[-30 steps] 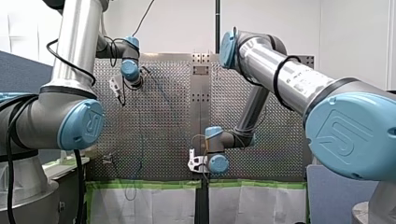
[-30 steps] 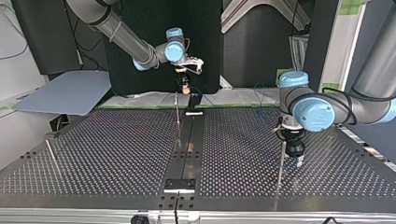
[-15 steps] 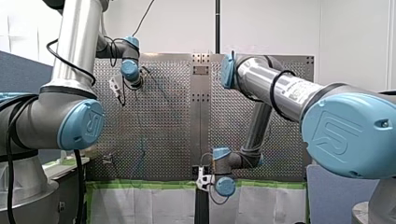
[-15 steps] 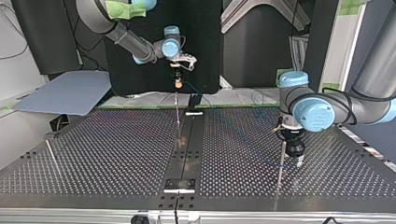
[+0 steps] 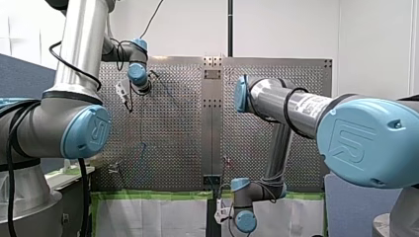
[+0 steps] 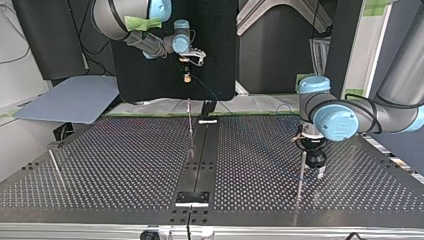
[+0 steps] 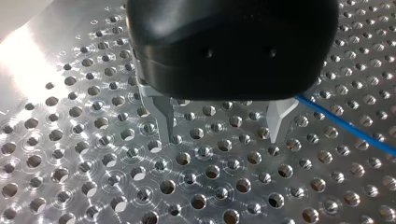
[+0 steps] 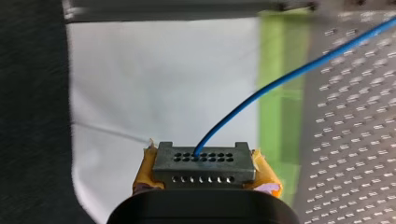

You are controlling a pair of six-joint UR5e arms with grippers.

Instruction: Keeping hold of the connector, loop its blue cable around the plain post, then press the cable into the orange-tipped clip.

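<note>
**A:** Connector [image 8: 204,163]: where is it sitting, and which step are we looking at?

**B:** Going big to small. The counter [image 6: 100,165] is filling the lower half of the top view. My right arm [image 6: 145,45] is reaching in at that view's upper left, out past the counter's far edge. My left arm [image 6: 385,112] is coming in at the right of the frame and hanging low over the holes. The blue cable [image 8: 280,79] is running from the connector's face back toward the counter. The yellow-padded right fingers [image 8: 145,170] are clamping the connector from both sides, raised well off the counter.

**A:** And the other fingers?

**B:** The left fingers [image 7: 161,114] are standing apart with nothing between them, hovering just above the counter. The cable is passing just beside one of them, though I cannot tell whether it is touching.

**A:** So is the loop made?

**B:** I am reading this as the carrying stage. No wrap is showing around either thin rod. The outer rod [image 6: 300,172] is standing just beside the left fingers, and the middle rod [image 6: 189,120] is standing near the top view's centre. I cannot tell which rod is plain and which is orange-tipped.

**A:** What comes next?

**B:** The next move is calling for a sweep of the connector around the plain rod. The clamp needs holding firm, and the cable needs to be riding low enough to catch the rod without slipping over its top.
</note>
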